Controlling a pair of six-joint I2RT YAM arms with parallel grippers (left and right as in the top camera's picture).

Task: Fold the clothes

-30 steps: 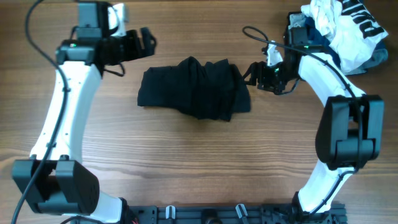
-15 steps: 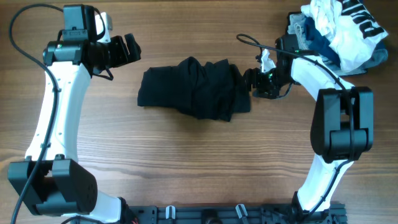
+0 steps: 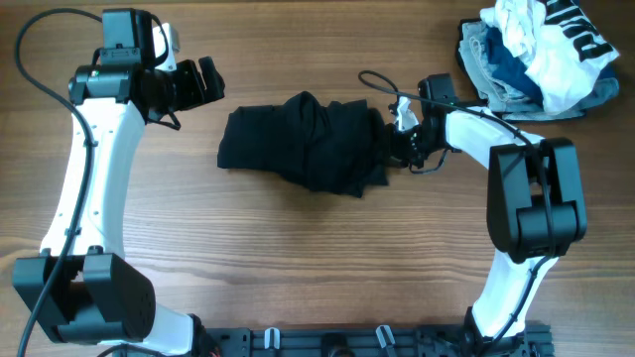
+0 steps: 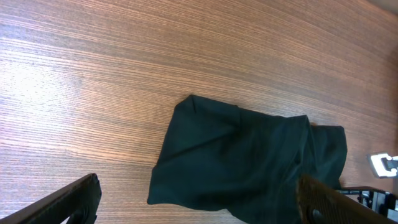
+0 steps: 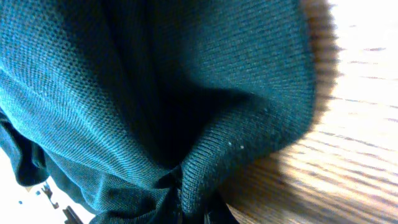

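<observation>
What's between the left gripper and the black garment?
Only bare table separates the left gripper from the black garment. The overhead view shows it, and the left wrist view agrees.

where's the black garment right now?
Overhead view: the black garment lies bunched mid-table, the right gripper at its right edge, the left gripper apart beyond its upper-left corner.

Dark knit cloth [image 5: 124, 93] fills my view, pressed close and bunched in folds; its hemmed edge curls low; bare bench [image 5: 354, 143] shows right.
</observation>
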